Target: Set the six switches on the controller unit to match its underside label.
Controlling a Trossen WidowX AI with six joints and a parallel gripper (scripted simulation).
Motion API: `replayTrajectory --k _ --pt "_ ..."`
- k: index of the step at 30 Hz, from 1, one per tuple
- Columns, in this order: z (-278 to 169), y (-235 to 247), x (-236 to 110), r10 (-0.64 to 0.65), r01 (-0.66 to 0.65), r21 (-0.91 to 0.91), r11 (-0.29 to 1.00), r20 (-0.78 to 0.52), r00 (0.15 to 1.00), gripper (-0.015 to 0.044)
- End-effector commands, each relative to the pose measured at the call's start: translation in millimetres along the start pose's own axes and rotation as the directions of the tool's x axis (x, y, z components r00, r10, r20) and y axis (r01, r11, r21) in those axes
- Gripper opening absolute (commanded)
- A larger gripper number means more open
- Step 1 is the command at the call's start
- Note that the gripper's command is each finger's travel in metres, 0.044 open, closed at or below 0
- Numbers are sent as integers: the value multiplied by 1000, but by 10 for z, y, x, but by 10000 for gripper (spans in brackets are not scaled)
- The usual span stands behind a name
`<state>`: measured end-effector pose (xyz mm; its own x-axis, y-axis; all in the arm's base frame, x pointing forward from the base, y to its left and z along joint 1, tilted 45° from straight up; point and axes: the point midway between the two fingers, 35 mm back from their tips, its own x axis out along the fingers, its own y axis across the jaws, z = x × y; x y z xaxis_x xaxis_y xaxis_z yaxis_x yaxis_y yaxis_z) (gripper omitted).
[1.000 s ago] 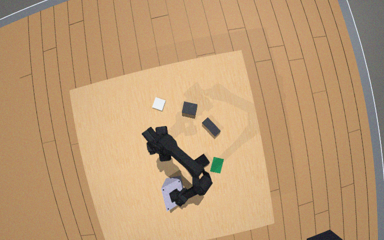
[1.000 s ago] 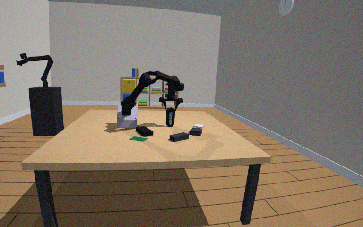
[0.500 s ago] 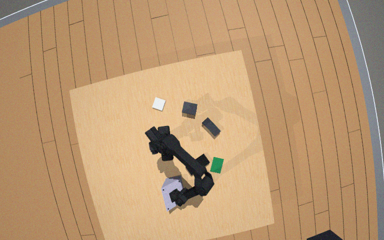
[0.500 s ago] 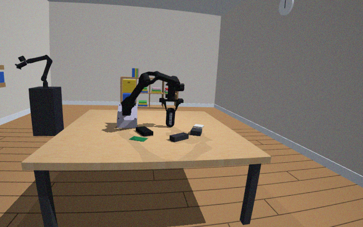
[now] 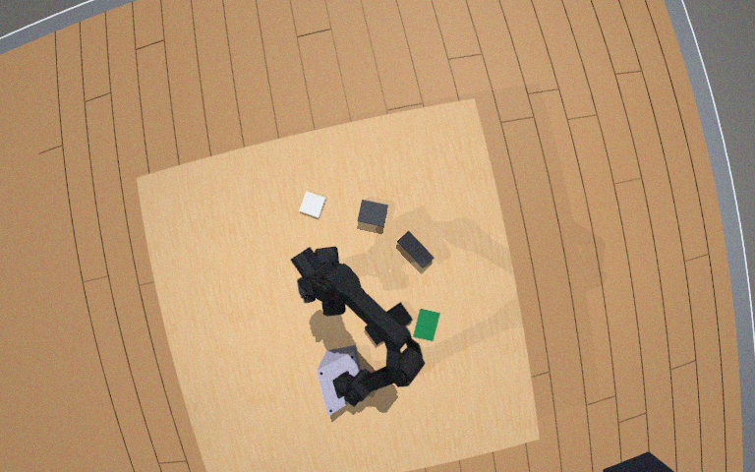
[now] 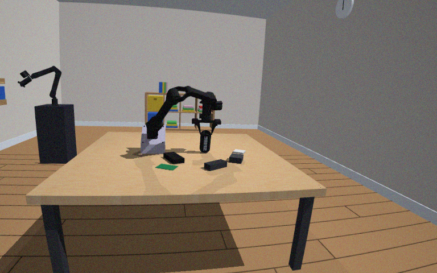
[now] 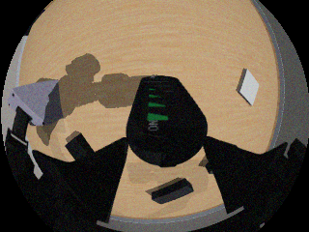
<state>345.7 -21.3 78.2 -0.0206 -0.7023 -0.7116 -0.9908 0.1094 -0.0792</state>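
gripper: i see it pointing straight down above the middle of the table, fingers held fairly wide and clamped on the controller unit.
controller unit: it hangs on end between my fingers, lifted off the table top, long axis close to vertical in the exterior view.
unit from the wrist camera: the controller sits right under the camera, between the two dark fingers; i can make out green marks along its face, too small for me to count or read as switch settings.
label: i cannot tell from any view whether the underside print is visible.
top view: the arm covers the unit here, so i only see the wrist and gripper over the table centre.
arm base: pale lilac block at the far-left part of the table, well apart from the held unit.
dark module: lies flat on the table, nearer the camera than the unit and a little to its right.
second dark module: lies flat to the left of the hanging unit, near the base.
green card: flat on the table, just in front of that second module.
grey block: right of the unit, with a white tile just behind it.
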Motion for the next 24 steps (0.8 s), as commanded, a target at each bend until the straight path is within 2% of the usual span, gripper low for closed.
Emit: replayTrajectory --k 1,24 --pt "-56 11 59 10 -10 -1 1000 -8 1000 338" --pt "-231 11 117 10 -10 -1 1000 -9 1000 338"
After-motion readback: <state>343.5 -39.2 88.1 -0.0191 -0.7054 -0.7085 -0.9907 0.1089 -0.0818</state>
